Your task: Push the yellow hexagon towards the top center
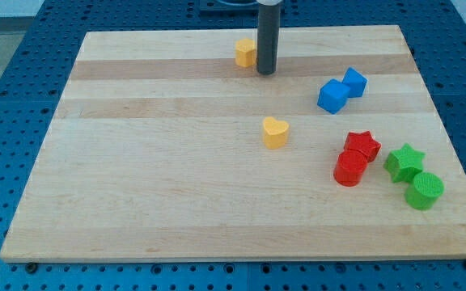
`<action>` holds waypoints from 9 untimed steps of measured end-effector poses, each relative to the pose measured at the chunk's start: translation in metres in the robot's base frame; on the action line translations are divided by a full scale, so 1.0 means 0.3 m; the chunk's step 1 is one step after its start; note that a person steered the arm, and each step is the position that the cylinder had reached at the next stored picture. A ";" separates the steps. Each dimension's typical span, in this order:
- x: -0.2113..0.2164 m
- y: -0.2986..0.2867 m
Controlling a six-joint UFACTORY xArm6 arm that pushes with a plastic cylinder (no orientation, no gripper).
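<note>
The yellow hexagon [245, 52] lies near the top centre of the wooden board [136, 178]. My tip [265, 72] is at the end of the dark rod, just to the right of the hexagon and touching or almost touching its right side. A yellow heart [275, 132] lies near the board's middle, well below my tip.
Two blue blocks [332, 96] [354, 82] sit touching at the upper right. A red star [362, 145] and a red cylinder [349, 169] sit at the right. A green star [404, 162] and a green cylinder [424, 191] lie near the right edge.
</note>
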State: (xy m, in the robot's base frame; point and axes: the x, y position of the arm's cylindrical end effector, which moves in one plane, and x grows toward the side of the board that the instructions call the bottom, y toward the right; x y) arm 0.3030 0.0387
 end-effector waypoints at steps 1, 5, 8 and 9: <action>0.000 -0.001; -0.057 -0.032; -0.095 -0.070; -0.095 -0.072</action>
